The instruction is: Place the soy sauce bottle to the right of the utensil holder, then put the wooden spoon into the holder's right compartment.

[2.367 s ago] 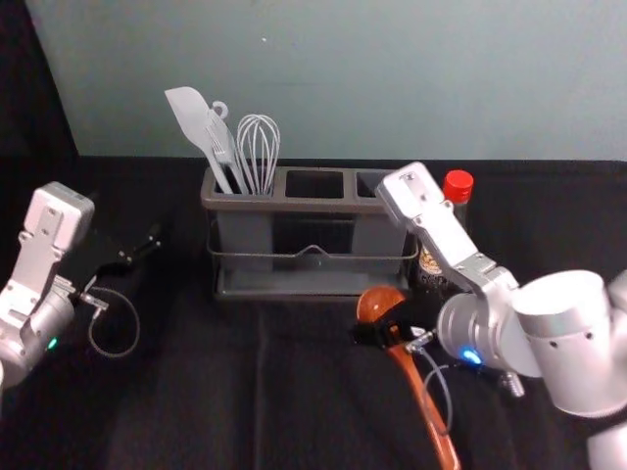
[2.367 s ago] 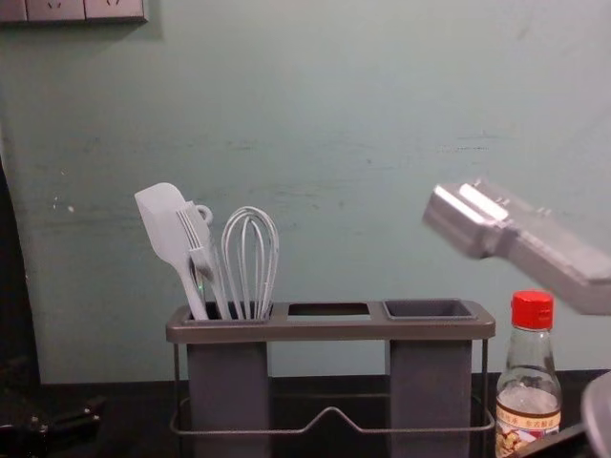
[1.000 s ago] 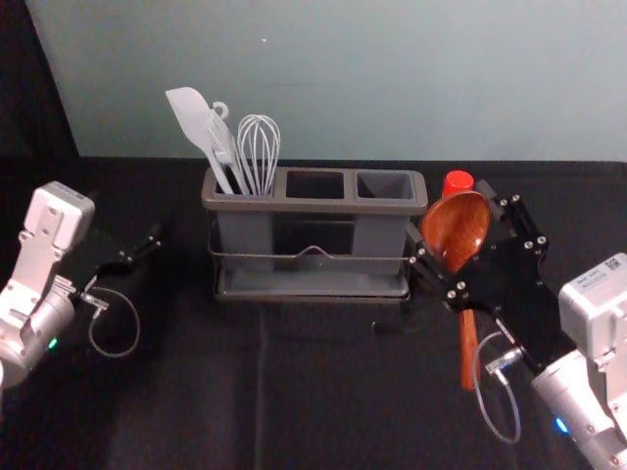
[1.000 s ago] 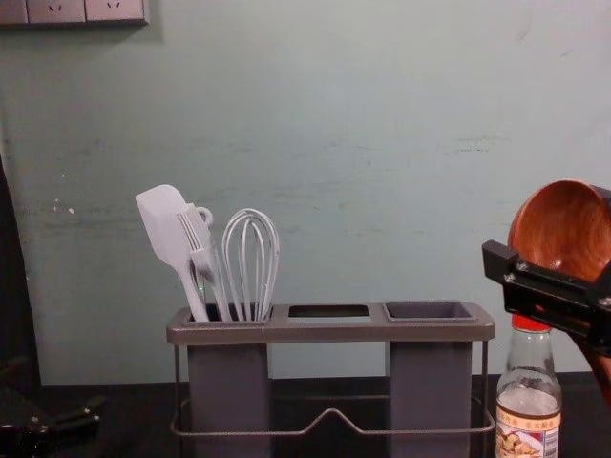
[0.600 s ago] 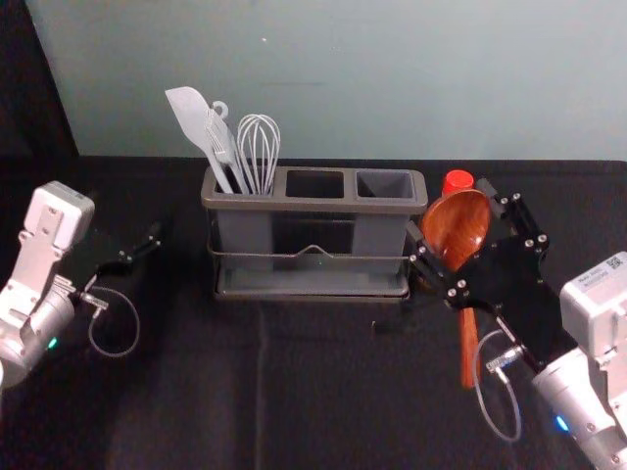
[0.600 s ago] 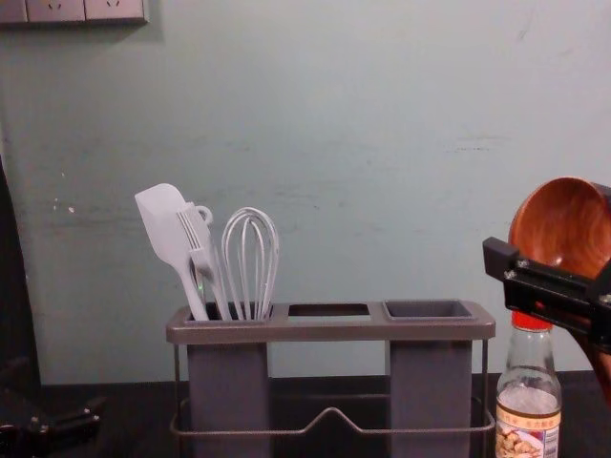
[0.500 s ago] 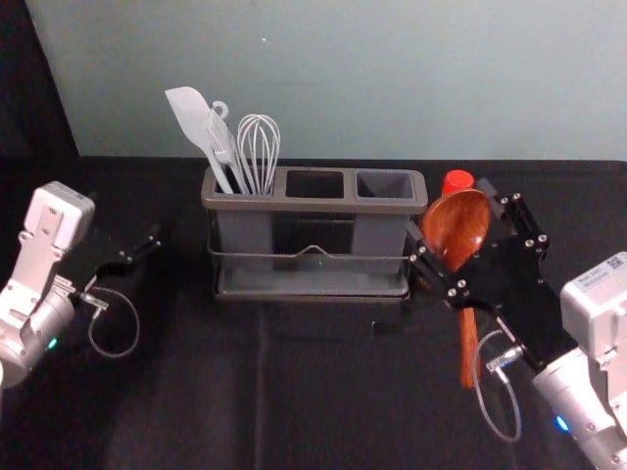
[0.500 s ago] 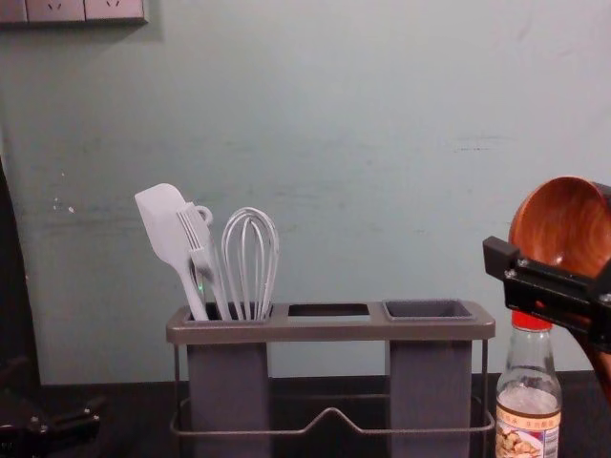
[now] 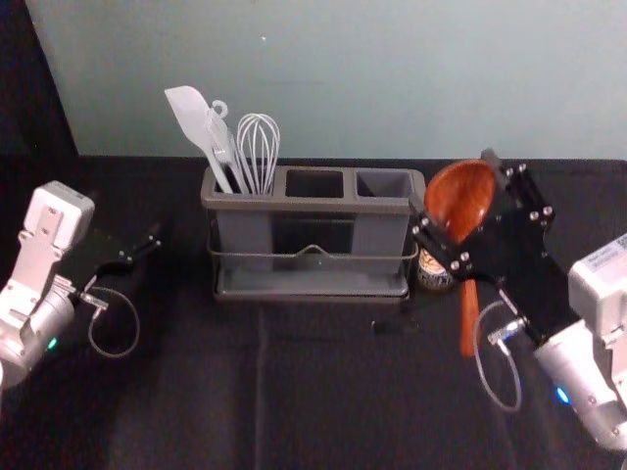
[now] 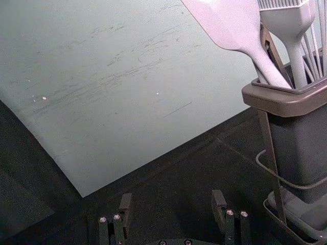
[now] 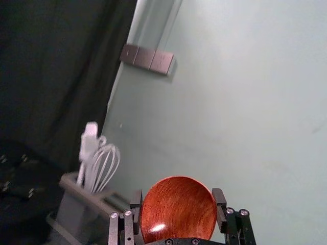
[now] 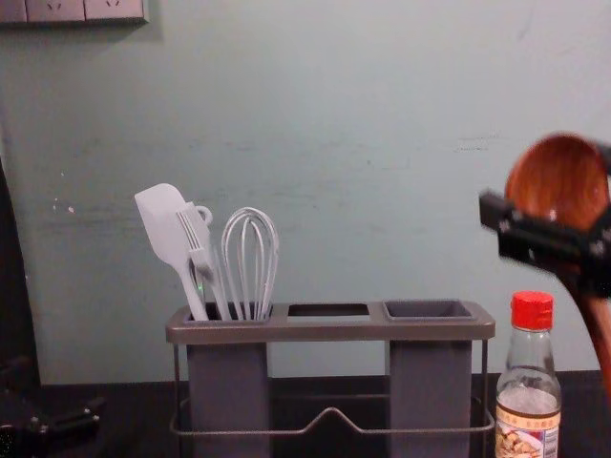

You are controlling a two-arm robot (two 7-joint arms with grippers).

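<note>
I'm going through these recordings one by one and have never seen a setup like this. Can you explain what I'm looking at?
This is a two-armed robot at a dark-covered table. The head view looks down over everything; the chest view looks across from lower down; each wrist view comes from a camera on that arm.

On the table stands a utensil holder with three compartments. The left one holds a spatula, a brush and a whisk; the middle and right ones look empty. Just right of the holder stands a soy sauce bottle with a red cap.

The right gripper holds a wooden spoon by its bowl, handle hanging down, raised near the bottle. The left gripper is open and idle, left of the holder.
</note>
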